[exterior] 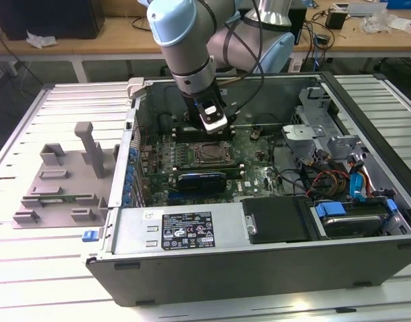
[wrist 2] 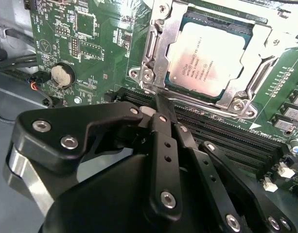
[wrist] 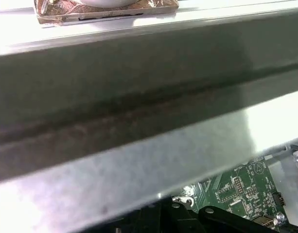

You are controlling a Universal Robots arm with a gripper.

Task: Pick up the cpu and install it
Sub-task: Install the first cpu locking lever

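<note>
Cpu (wrist 2: 209,60) — small flat square chip with a shiny silver-white metal top — sits seated in the dark square socket with its metal frame (wrist 2: 153,68) on the green motherboard (wrist 2: 97,46), as the second wrist view shows. Frame arms lie along the chip's edges. In the exterior view the socket (exterior: 208,154) sits mid-board inside the open grey computer case (exterior: 259,261).

Black hand (wrist 2: 161,104) hangs just above the board, beside the socket's near edge, over the black memory slots (wrist 2: 226,141). Its fingers (wrist 2: 163,116) look pressed together with nothing between them — clenched on nothing, apart from the cpu. Exterior view: the hand (exterior: 212,127) points down into the case at the end of the light-blue and grey arm (exterior: 182,40), just behind the socket.

Round silver coin battery (wrist 2: 61,75) sits on the board, off to one side of the socket. Grey plastic fixture tray with upright posts (exterior: 64,181) lies on the slatted white tabletop (exterior: 31,268), on the exterior view's left of the case. First wrist view has a grey metal case wall (wrist: 139,121) close up, with a patch of green board (wrist: 236,187) past it.
</note>
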